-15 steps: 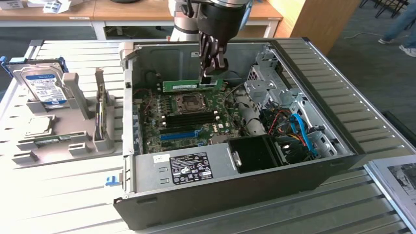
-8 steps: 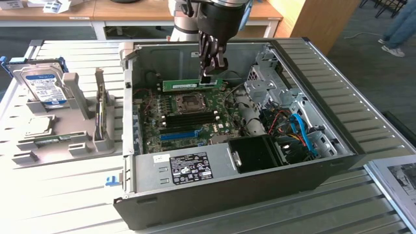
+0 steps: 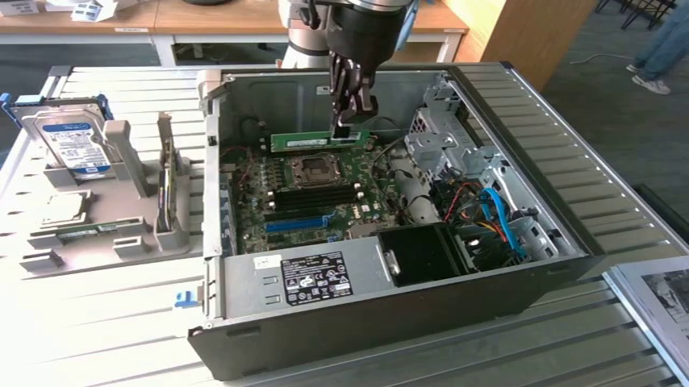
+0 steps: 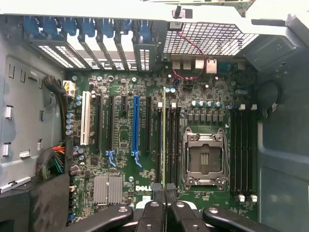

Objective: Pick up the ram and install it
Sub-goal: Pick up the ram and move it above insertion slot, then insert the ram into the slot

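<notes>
The ram is a narrow green stick with a pale label, held level above the motherboard inside the open computer case. My gripper comes down from above and is shut on the stick's end at the exterior view's right. In the wrist view the ram shows edge-on as a thin greenish line, clamped between my black fingertips. It hangs over the black memory slots beside the empty processor socket, apart from them.
A grey holder at the exterior view's left carries a hard drive and a thin upright board. The power supply, cables and drive cage crowd the case. A person's leg stands far back.
</notes>
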Controlling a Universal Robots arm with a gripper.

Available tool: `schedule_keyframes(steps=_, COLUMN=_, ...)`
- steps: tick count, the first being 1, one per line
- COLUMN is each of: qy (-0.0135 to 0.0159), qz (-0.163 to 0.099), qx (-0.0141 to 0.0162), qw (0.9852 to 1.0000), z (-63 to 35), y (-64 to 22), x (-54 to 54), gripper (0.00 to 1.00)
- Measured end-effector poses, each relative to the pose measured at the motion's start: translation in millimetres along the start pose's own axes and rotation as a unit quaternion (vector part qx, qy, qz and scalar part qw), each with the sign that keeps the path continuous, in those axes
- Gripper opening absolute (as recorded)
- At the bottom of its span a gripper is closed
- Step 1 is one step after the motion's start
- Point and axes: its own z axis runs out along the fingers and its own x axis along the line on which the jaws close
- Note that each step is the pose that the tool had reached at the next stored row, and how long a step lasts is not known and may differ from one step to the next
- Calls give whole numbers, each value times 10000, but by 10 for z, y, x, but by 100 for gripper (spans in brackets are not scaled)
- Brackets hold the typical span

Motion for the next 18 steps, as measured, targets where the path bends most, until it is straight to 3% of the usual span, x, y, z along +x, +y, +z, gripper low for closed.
schedule_keyframes(steps=18, qy=-2, qz=0, qx=0, qw=10000, z=10, y=0, x=-33, gripper=12)
